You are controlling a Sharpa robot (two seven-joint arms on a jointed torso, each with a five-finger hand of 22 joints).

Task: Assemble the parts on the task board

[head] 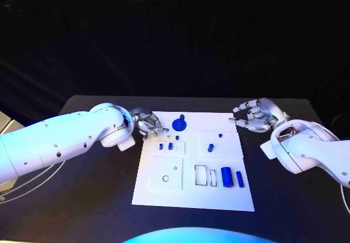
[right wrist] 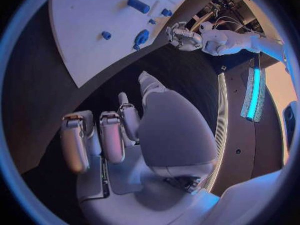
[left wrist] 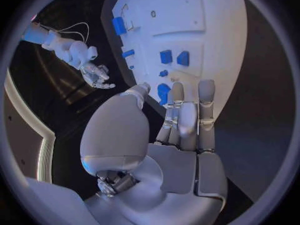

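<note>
Left robot hand (head: 148, 123) partly hidden behind its own arm.

- A black table (head: 87, 202) fills the foreground, its far edge running straight across under a dark backdrop.
- Behind the table, the room falls away into near-total darkness.
- A pale strip (left wrist: 42, 155) curves beside the table in the left wrist view.
- A bright blue-lit panel (right wrist: 253, 92) glows at the room's edge in the right wrist view.
</note>
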